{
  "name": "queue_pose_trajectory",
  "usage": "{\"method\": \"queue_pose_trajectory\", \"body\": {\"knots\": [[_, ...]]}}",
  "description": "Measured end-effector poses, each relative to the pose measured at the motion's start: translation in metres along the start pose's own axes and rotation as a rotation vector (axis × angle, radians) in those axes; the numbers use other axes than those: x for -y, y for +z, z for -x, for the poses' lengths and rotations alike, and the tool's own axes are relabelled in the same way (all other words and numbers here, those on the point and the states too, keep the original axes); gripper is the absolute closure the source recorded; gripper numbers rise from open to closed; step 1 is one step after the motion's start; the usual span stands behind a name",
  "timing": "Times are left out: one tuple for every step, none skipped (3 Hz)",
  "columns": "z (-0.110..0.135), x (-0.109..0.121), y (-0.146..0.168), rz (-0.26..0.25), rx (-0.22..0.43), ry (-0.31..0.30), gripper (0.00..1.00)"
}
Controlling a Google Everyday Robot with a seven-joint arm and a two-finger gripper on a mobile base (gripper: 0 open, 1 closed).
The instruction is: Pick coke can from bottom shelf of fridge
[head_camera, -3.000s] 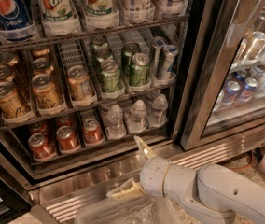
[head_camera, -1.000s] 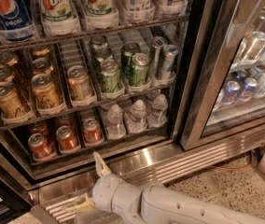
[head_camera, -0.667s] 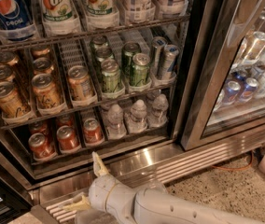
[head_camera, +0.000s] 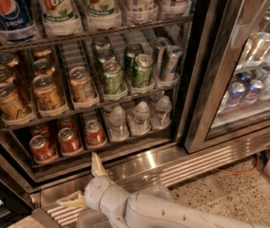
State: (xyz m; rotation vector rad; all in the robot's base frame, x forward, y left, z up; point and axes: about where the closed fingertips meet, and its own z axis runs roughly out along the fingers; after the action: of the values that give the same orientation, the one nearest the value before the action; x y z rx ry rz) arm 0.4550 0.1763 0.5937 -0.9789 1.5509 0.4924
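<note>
1. Gripper [head_camera: 81, 182], camera view: low before the fridge [head_camera: 199, 103], fingers spread wide, empty.
2. Coke can [head_camera: 94, 132]: upright on the bottom shelf [head_camera: 135, 145], beside water bottles [head_camera: 139, 118].
3. Handling, judged: light, rigid, slick; grip mid-body.

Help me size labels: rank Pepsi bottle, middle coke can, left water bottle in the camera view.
1. Pepsi bottle
2. Water bottle and coke can: nearly alike, unranked
Claw hangs open below the bottom shelf.

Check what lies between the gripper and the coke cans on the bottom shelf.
Camera view: only the steel sill of the fridge separates the gripper, low before the base, from the nearest coke can on the bottom shelf.
</note>
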Motion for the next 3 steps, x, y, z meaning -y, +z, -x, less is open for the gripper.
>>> {"method": "queue_pose_trajectory", "body": {"knots": [[-0.003,0.005,0.010,-0.027,0.014,0.000,0.00],[0.000,0.008,0.018,-0.040,0.048,-0.006,0.04],[0.007,0.010,0.025,-0.045,0.084,-0.014,0.10]]}}
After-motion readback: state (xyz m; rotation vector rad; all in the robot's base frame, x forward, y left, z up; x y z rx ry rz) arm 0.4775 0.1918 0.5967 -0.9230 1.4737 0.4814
